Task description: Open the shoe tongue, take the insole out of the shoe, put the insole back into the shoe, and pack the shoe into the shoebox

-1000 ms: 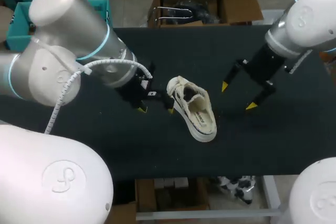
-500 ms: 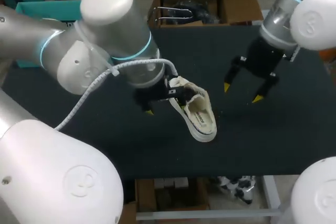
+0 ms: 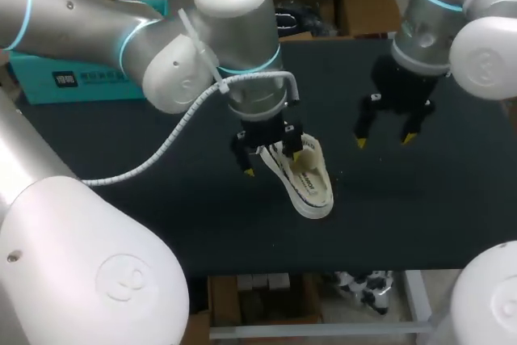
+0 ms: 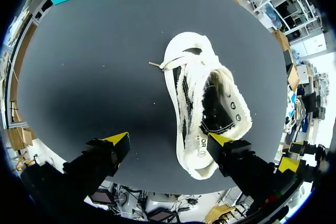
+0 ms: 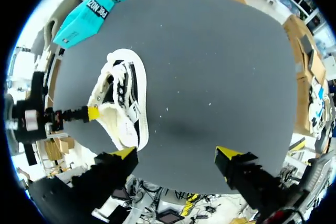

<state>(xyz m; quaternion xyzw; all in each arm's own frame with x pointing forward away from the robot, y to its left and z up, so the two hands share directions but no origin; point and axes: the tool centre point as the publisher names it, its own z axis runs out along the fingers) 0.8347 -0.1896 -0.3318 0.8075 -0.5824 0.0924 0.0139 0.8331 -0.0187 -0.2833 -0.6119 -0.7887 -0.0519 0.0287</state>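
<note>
Left gripper (image 3: pixel 273 161) has swung in over the cream canvas lace-up shoe (image 3: pixel 311 187)
Head view: fingers spread, one over the shoe at mid-table; right gripper (image 3: pixel 384 140) open, beside. Left wrist view: tongue apparently unopened, every step remains. Right wrist view: teal cardboard shoebox (image 5: pixel 86 17) well apart

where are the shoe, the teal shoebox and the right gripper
shoe (image 4: pixel 205 103), left wrist view, on the middle of its upper
teal shoebox (image 5: pixel 89 17), right wrist view, on its top face
right gripper (image 3: pixel 384 140), head view, midway between its two yellow tips
</note>
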